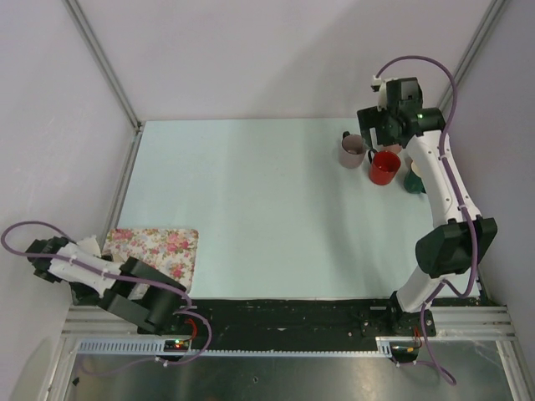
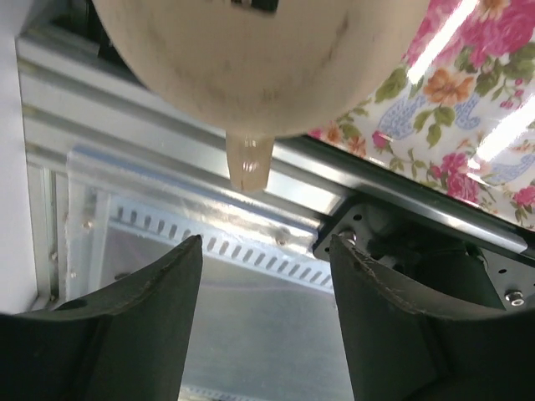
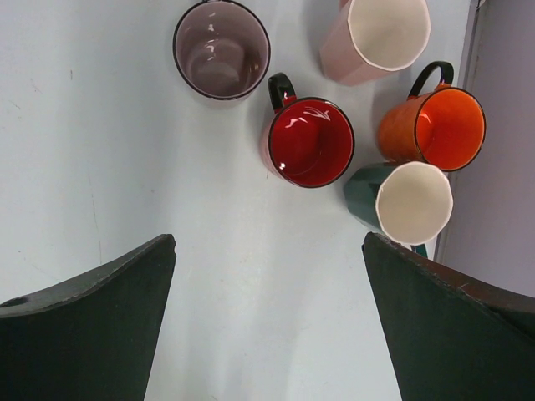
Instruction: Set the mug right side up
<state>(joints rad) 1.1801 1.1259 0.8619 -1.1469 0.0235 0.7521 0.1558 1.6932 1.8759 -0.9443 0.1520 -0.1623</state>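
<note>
- Right wrist view: the right gripper hangs over the table with its jaws spread wide and nothing between them. Its two dark fingers frame the bare surface on the near side of the red mug.
- There are five mugs in one cluster, and every one shows its open mouth to the camera, so all stand right side up. I cannot tell which is the task's mug.
- The red mug has a black handle pointing up-left, towards the mauve mug, which stands near it but apart.
- The pale pink mug, faceted and white inside, stands up-right of the red mug.
- The orange mug, with a black handle, is just to the right of the red mug.
- The green mug, white inside, sits just beside the red mug at its lower right, tight under the orange one.
- In the top external view the right arm covers part of the cluster, and only the mauve, red and green mugs and part of the pink one show.
- The left gripper is also open and empty. It is well apart from the red mug, off the table's near left corner.
- One floral cloth lies at that corner, beside the folded left arm.
- A rounded beige shape fills the top of the left wrist view; I cannot tell what it is.
</note>
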